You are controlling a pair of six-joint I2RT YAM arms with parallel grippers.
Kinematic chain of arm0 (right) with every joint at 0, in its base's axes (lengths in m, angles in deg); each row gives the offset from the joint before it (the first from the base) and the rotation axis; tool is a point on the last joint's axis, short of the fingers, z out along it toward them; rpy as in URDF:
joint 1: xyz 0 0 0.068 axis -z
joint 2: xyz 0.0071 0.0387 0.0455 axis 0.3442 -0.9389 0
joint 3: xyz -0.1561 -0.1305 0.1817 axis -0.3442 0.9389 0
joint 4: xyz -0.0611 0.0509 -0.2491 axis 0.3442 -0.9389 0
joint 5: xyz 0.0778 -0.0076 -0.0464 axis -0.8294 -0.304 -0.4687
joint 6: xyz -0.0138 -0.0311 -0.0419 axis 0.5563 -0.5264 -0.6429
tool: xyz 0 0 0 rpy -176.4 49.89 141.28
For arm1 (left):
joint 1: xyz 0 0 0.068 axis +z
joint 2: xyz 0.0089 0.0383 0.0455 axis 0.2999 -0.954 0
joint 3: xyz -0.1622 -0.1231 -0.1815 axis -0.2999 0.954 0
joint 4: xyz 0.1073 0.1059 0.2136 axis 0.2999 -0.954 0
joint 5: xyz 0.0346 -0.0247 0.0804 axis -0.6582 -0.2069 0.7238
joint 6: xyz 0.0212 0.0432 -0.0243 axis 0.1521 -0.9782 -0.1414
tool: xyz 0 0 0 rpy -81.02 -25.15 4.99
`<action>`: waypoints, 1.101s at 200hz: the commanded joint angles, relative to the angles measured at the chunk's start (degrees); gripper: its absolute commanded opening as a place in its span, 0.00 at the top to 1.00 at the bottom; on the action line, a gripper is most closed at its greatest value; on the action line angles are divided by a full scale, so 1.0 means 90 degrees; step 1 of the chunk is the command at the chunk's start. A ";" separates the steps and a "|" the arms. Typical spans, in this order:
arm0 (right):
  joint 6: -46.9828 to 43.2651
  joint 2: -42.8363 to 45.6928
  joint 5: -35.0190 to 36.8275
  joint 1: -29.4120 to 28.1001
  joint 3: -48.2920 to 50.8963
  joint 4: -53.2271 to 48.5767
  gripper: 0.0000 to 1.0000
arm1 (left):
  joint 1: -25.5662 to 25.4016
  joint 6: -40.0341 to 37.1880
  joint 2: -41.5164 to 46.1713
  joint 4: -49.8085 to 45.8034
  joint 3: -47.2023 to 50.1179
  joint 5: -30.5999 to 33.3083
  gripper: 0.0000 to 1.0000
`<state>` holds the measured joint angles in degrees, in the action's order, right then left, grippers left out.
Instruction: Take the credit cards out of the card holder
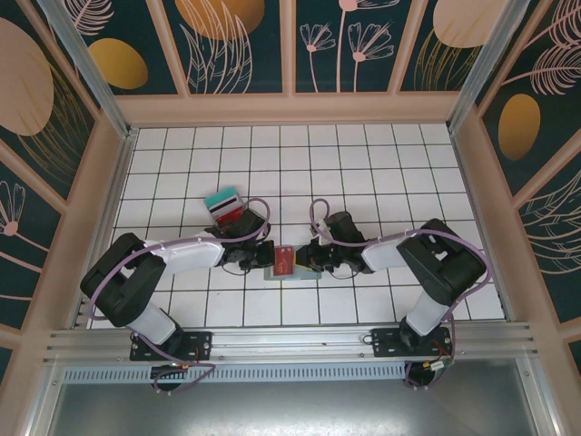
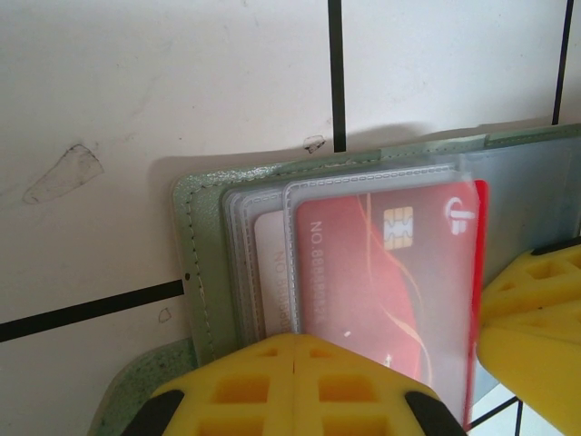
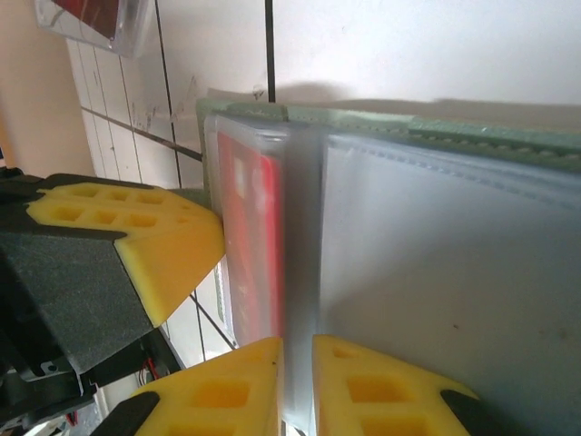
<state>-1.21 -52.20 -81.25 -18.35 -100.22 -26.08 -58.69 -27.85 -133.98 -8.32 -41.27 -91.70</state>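
Note:
The grey-green card holder point(image 1: 272, 274) lies open on the tiled table between both grippers. A red card point(image 2: 399, 282) sits inside its clear sleeve, with a pale whitish card point(image 2: 270, 272) in the pocket behind. My left gripper point(image 2: 295, 343) is shut, fingertips together over the near edge of that sleeve. My right gripper point(image 3: 297, 363) is partly open around a clear pocket leaf point(image 3: 301, 272) of the holder point(image 3: 472, 132), which stands edge-on between its fingers beside the red card point(image 3: 257, 236). A teal card point(image 1: 221, 198) and a red striped card point(image 1: 227, 212) lie in a clear box behind the left gripper point(image 1: 257, 254).
The right gripper's yellow finger point(image 2: 536, 309) reaches in at the holder's right side. The left gripper's finger point(image 3: 136, 241) is close to the red card's edge. Patterned walls enclose the white tiled floor point(image 1: 363, 163), which stretches open toward the back.

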 commanded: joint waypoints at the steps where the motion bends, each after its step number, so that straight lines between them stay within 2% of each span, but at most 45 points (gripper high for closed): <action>1: 0.0030 0.0283 0.0149 0.0104 0.0108 0.0064 0.84 | -0.0006 -0.0136 -0.0379 -0.0370 0.0138 0.0213 1.00; 172: -0.0150 -0.0284 -0.0109 -0.0131 -0.0281 -0.0118 0.85 | -0.0003 -0.0131 -0.0400 -0.0365 0.0135 0.0213 1.00; 220: -0.0190 -0.0248 -0.0060 -0.0131 -0.0251 -0.0211 0.95 | -0.0002 -0.0136 -0.0399 -0.0360 0.0130 0.0211 1.00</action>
<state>-1.47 -53.86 -81.27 -19.09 -101.73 -27.05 -58.69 -28.07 -134.16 -8.30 -41.38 -91.85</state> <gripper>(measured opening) 0.083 0.064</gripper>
